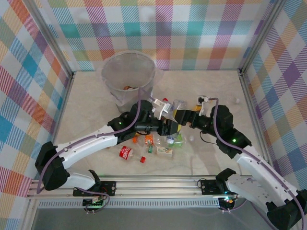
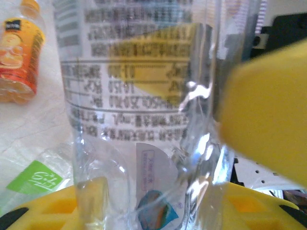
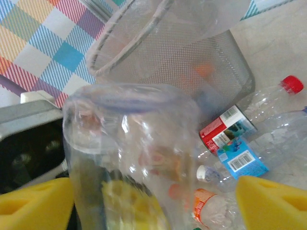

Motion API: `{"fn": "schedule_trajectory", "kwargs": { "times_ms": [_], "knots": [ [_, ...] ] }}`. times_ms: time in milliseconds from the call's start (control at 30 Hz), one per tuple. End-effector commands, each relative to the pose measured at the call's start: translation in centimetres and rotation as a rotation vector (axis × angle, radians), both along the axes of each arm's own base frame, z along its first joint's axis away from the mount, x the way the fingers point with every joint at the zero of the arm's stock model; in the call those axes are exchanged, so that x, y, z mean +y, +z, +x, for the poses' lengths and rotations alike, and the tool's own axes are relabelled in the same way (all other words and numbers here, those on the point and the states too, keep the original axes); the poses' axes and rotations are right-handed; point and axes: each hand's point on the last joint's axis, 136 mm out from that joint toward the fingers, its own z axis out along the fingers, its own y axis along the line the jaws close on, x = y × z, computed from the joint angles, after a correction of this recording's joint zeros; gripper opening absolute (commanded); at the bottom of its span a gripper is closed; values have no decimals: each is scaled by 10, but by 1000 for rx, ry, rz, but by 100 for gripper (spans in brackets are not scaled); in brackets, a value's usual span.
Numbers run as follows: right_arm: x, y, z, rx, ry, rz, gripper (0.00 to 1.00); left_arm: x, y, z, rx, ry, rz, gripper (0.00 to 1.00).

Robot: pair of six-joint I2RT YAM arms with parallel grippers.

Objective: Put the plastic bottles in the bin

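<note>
— Along the near edge of the tabletop (image 1: 216,158), what is sitting closest?
— A metal rail (image 1: 153,184) is running across it, and the pale marbled surface is stretching back to plaid walls (image 1: 192,33) on three sides.
— And the plastic bottles (image 1: 160,145)?
— Most are lying loose in a cluster at mid-table, with a red-labelled bottle (image 1: 125,152) lying nearest. Just beyond them the left gripper (image 1: 170,127) is clamping a clear bottle (image 2: 144,96), its fingers pressing both sides.
— What is the right gripper (image 1: 180,115) doing?
— It is facing the left one, its fingers spreading wide on either side of that same bottle. Both grippers are crowding the space between the cluster and the bin (image 1: 141,93).
— Where is the bin standing?
— It is standing upright near the back wall, left of centre, with something orange (image 1: 127,87) lying inside.
</note>
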Motion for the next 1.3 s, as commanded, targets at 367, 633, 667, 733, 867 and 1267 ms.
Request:
{"fn": "schedule_trajectory", "kwargs": {
  "times_ms": [367, 633, 667, 733, 867, 1267],
  "knots": [
    [-4, 49, -68, -210, 253, -73, 100, 64, 44, 32, -106, 126, 162, 49],
    [5, 68, -75, -339, 344, -97, 100, 102, 70, 67, -144, 208, 280, 50],
    [3, 69, -71, -345, 320, -105, 100, 105, 74, 72, -148, 217, 289, 50],
    [1, 73, -66, -367, 286, -105, 100, 111, 79, 80, -156, 230, 312, 51],
    [-1, 77, -60, -441, 260, -144, 100, 124, 91, 100, -179, 260, 350, 52],
    [-21, 78, -57, -649, 142, -218, 100, 163, 109, 167, -235, 391, 496, 53]
  ]
}}
